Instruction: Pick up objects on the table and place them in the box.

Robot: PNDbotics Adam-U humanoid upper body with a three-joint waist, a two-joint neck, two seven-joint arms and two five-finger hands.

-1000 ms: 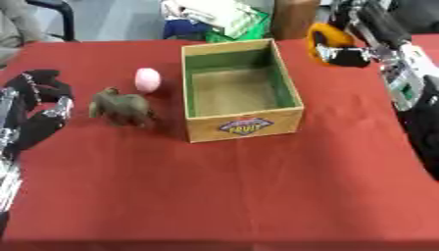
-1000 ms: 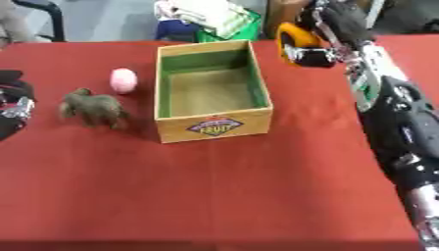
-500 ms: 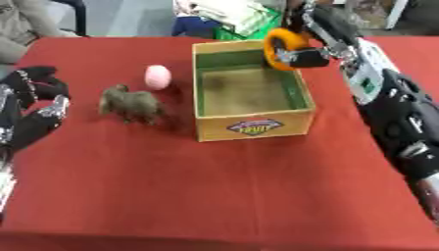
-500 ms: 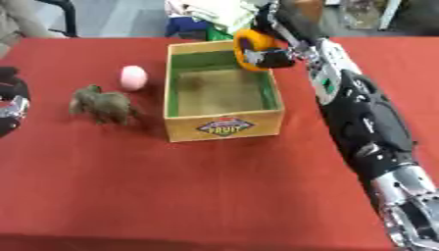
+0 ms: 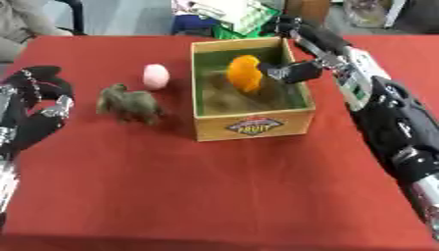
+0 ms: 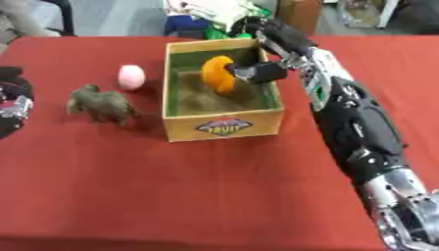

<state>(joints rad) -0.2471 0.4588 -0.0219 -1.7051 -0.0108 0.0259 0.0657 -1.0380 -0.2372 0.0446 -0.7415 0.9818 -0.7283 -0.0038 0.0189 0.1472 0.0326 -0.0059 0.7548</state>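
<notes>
My right hand (image 5: 296,71) reaches over the box (image 5: 249,125), fingers curled on the orange object (image 5: 243,72) inside it; my left hand (image 5: 38,103) rests open at desk (image 5: 214,191) edge.

The light is soft and even. The box (image 5: 252,126) drops a small dark shadow on the red table (image 5: 214,196). Everything looks a bit fuzzy. Only the silver parts of my hands shine with glare.
</notes>
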